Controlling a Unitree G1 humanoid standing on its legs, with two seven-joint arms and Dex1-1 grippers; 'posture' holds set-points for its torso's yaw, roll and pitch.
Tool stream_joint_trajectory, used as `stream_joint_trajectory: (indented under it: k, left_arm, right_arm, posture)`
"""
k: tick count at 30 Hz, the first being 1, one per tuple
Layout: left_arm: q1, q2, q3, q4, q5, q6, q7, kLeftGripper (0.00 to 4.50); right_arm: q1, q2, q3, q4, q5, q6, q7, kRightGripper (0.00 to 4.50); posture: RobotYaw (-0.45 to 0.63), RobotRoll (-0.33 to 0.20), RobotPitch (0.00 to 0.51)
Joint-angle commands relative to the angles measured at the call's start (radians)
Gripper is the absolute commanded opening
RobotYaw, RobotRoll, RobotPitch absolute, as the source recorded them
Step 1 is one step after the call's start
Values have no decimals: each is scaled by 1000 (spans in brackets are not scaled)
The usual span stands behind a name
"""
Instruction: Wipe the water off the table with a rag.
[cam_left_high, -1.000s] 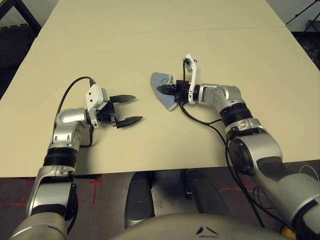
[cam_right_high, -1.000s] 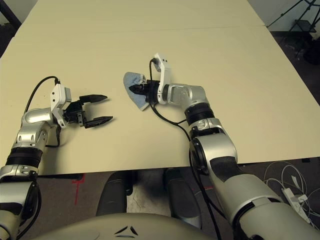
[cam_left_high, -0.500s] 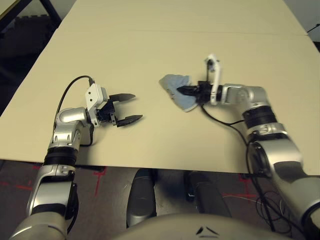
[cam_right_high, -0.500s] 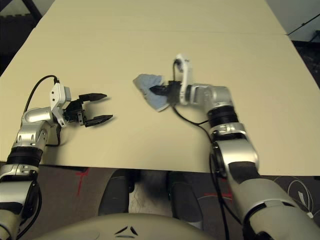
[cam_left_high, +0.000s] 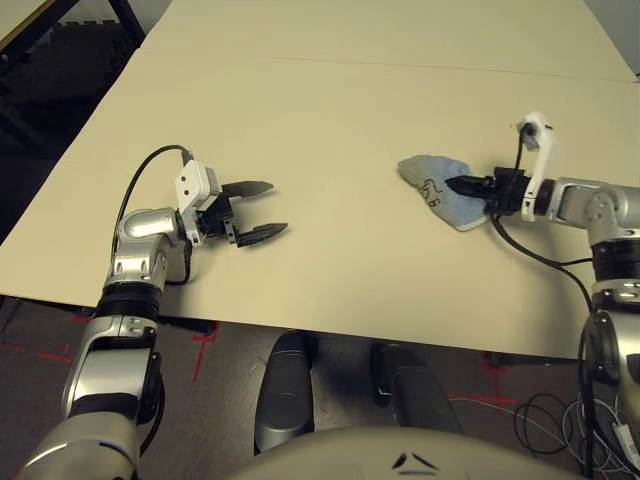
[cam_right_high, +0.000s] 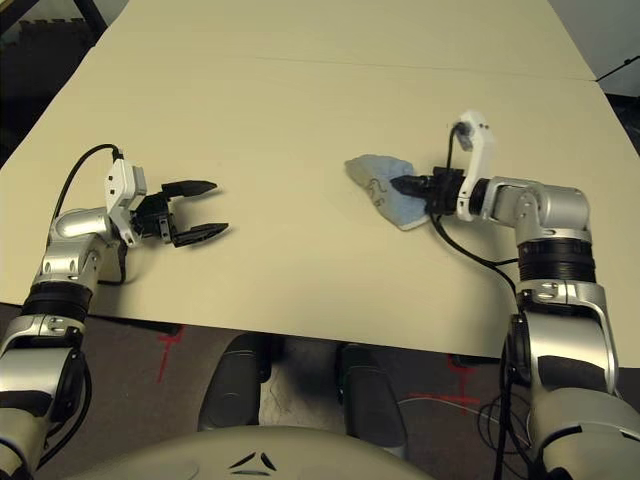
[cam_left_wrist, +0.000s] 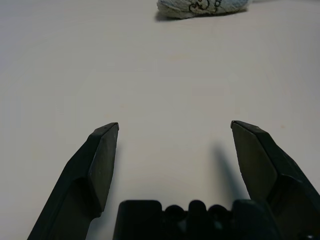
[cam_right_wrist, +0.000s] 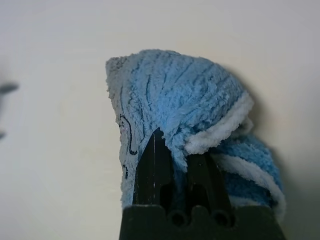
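The light blue rag (cam_left_high: 435, 185) with black squiggles and a whitish edge lies bunched on the pale cream table (cam_left_high: 330, 110), right of centre. My right gripper (cam_left_high: 462, 186) reaches in from the right and is shut on the rag's near edge; in the right wrist view the cloth (cam_right_wrist: 170, 100) folds over the closed fingers. My left gripper (cam_left_high: 278, 208) rests low over the table's left front part, open, with nothing between its fingers (cam_left_wrist: 102, 160). It points toward the rag (cam_left_wrist: 200, 7), well apart from it. The water is hidden or too faint to make out.
A thin seam (cam_left_high: 400, 68) crosses the table behind both grippers. The table's left edge (cam_left_high: 75, 165) and front edge (cam_left_high: 350, 335) lie near my left arm. Dark floor and cables show below the front edge.
My right gripper has dragged the rag to the right across the table, away from the left gripper. The view has also shifted. The left gripper stays open.
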Motion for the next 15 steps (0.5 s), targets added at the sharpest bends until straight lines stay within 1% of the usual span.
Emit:
stream_joint_trajectory:
  k: [1,4,7,12,15]
  left_arm:
    - [-14,-12,-12,28,19,-19,-14,4500]
    - [-18,-16,-12,36,21,-24,-17,4500]
    - [-18,-20,-13,39,21,-29,-19,4500]
    - [-16,-23,-13,38,20,-31,-19,4500]
    - [-13,-24,-12,37,19,-32,-20,4500]
  right_arm:
    - [-42,-33,-106,20,37,-13,-52,6]
    - [-85,-77,-135,64,31,-41,-71,6]
    - [-108,-132,-138,108,20,-63,-65,6]
    - [-102,-208,-122,171,-1,-95,-45,6]
    - [-84,-235,-112,200,-20,-113,-37,6]
  posture:
    - [77,0,201]
    - [69,0,197]
    - [67,0,194]
    - [66,0,191]
    - [67,0,190]
